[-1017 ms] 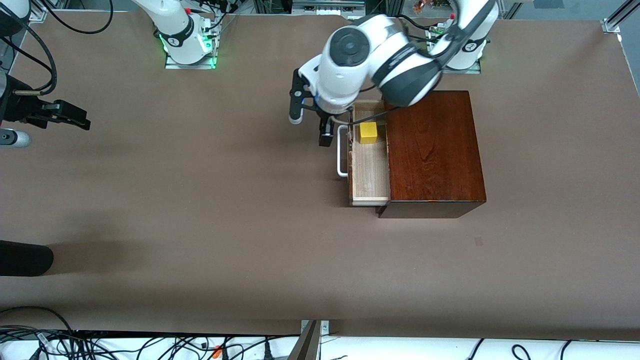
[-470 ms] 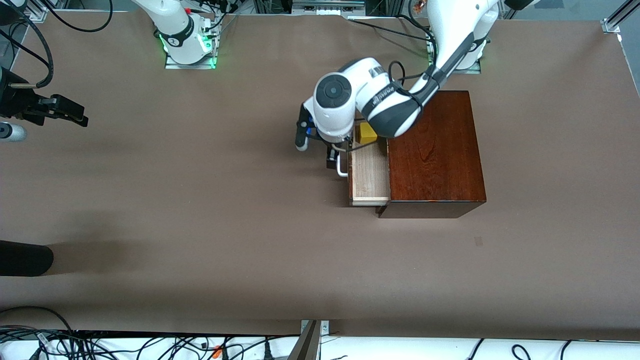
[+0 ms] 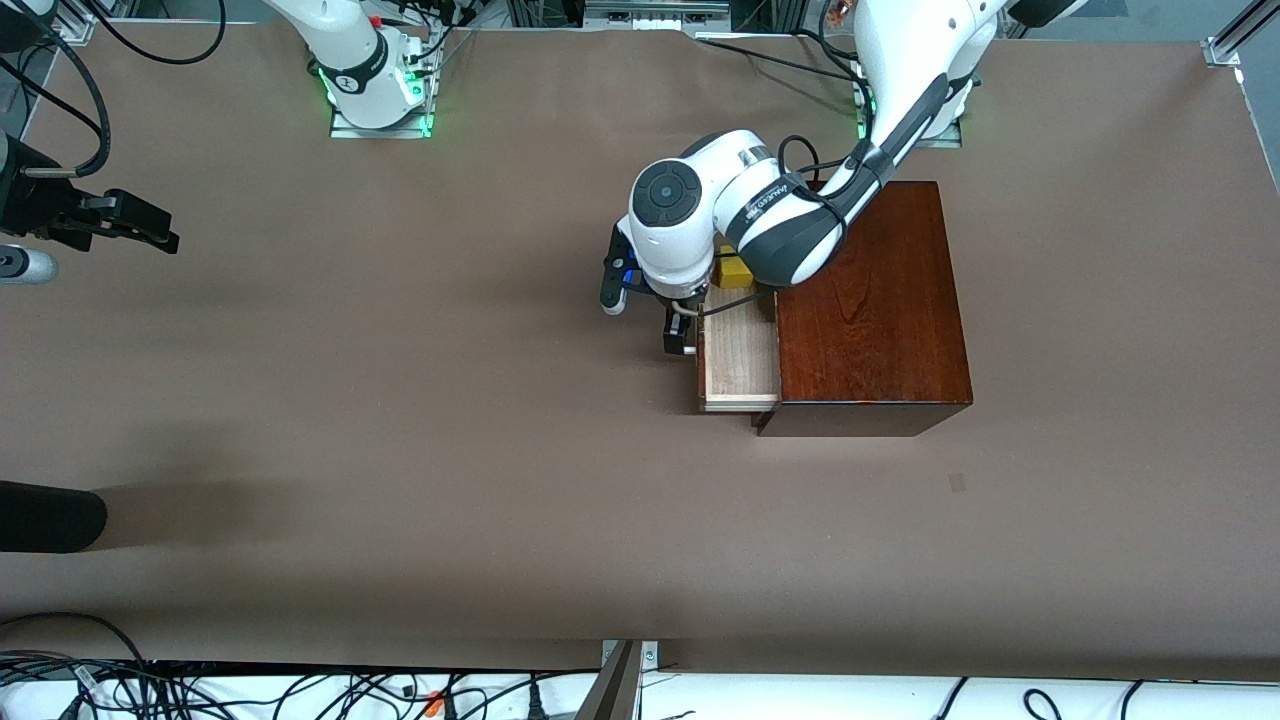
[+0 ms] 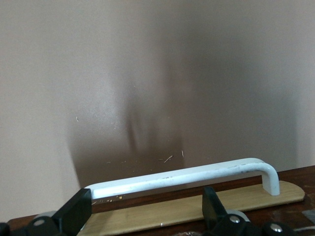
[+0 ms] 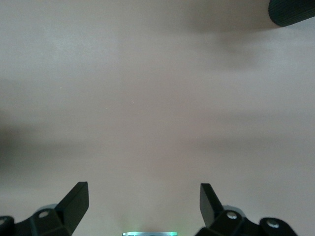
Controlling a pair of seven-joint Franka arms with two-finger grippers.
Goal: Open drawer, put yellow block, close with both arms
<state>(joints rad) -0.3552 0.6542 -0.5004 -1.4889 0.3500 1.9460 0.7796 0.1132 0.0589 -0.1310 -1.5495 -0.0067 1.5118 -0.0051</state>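
Note:
The reddish-brown wooden box (image 3: 870,300) stands toward the left arm's end of the table. Its drawer (image 3: 740,365) is pulled partly out. The yellow block (image 3: 735,272) lies in the drawer, partly hidden by the left arm. My left gripper (image 3: 680,312) is low in front of the drawer. It is open, and its fingers (image 4: 78,211) stand to either side of part of the white handle (image 4: 177,176) without touching it. My right gripper (image 3: 135,228) is open and empty over bare table at the right arm's end, and waits there; it also shows in the right wrist view (image 5: 142,206).
A black rounded object (image 3: 50,515) lies at the table's edge at the right arm's end, nearer the front camera; it also shows in the right wrist view (image 5: 293,12). Cables run along the table's near edge (image 3: 300,690).
My left gripper has dropped and moved along the drawer front to the handle. The arm now covers part of the yellow block. The drawer has not moved. The right gripper barely shifted.

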